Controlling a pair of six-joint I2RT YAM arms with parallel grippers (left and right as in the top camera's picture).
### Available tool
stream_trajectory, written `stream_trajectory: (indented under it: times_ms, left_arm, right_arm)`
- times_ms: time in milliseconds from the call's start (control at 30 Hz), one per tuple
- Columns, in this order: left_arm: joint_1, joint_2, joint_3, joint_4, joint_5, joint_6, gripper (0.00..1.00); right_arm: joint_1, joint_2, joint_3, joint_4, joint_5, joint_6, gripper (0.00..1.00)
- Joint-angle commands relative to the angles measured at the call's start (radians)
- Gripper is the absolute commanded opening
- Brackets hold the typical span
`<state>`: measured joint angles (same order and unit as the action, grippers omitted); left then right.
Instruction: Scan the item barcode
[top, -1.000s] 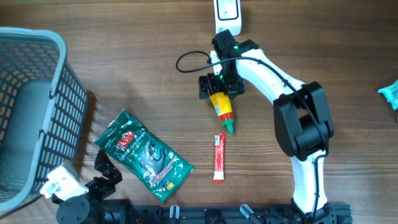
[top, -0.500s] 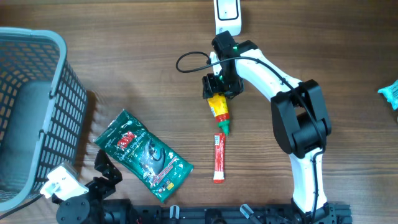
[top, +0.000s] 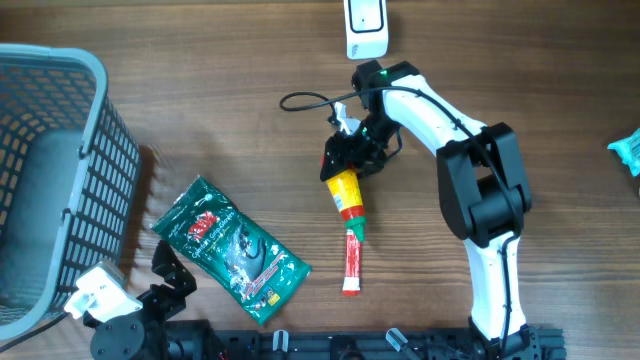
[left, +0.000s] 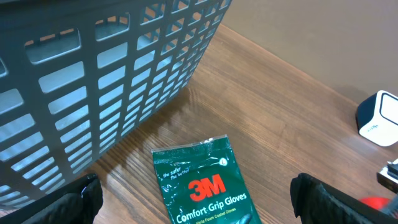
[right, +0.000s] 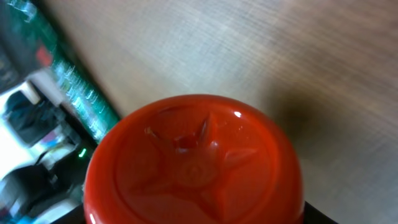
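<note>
Nearest the robot's base, the left end effector (left: 196, 190) is held well above the desk (top: 200, 110) with its jaws spread wide and nothing between them. Just beyond it, a green pack of gloves (top: 232, 250) is laid flat on the wood, its printed face turned up. To the left of the pack, a grey basket (top: 50, 180) is stood on the desk, and its slotted wall fills much of the left wrist view.

Right of the pack and apart from it, a slim red sachet (top: 352, 256) is laid lengthwise, pointing away from the base. At its far end the green tip of the bottle (top: 346, 192) is seen; whether the two touch cannot be told. The bottle, yellow with a red band, is found near the middle of the desk, tilted with its tip toward the base. Its far end is pinched by the right end effector (top: 352, 158). In the right wrist view a round red end of the bottle is shown close to the lens, and the fingers are not made out there.

Beyond the right end effector, the arm's black cable (top: 305, 98) is looped above the wood. Farthest away, the white scanner (top: 364, 25) is set at the desk's far edge, well apart from the bottle. A teal packet (top: 627, 150) is cut off by the right edge.
</note>
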<state>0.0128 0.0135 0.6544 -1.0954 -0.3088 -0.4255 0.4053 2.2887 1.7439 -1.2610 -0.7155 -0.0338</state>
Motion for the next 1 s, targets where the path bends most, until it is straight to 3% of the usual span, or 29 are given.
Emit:
stream_trajectory:
  times_ms: [0, 200, 467, 700, 833, 967]
  left_arm:
    - [-0.006, -0.007, -0.001, 0.005, 0.005, -0.009, 1.0]
    - [-0.006, -0.007, -0.001, 0.005, 0.005, -0.009, 1.0]
    - [-0.006, -0.007, -0.001, 0.005, 0.004, -0.009, 1.0]
    - [-0.006, -0.007, -0.001, 0.005, 0.005, -0.009, 1.0]
    - [-0.006, -0.007, -0.001, 0.005, 0.005, -0.009, 1.0]
    - [-0.006, -0.007, -0.001, 0.005, 0.005, -0.009, 1.0]
  right_arm:
    - [-0.011, -0.105, 0.025, -0.116, -0.164, -0.181, 0.3]
    - [-0.005, -0.245, 0.019, -0.351, -0.292, -0.406, 0.27]
    - [0.098, -0.431, -0.143, -0.351, -0.27, -0.436, 0.3]
    - [0.107, -0.451, -0.146, -0.328, -0.23, -0.437, 0.29]
    - [0.105, -0.453, -0.139, -0.193, 0.003, -0.217, 0.29]
    - [0.103, -0.457, -0.051, -0.152, 0.172, -0.117, 0.28]
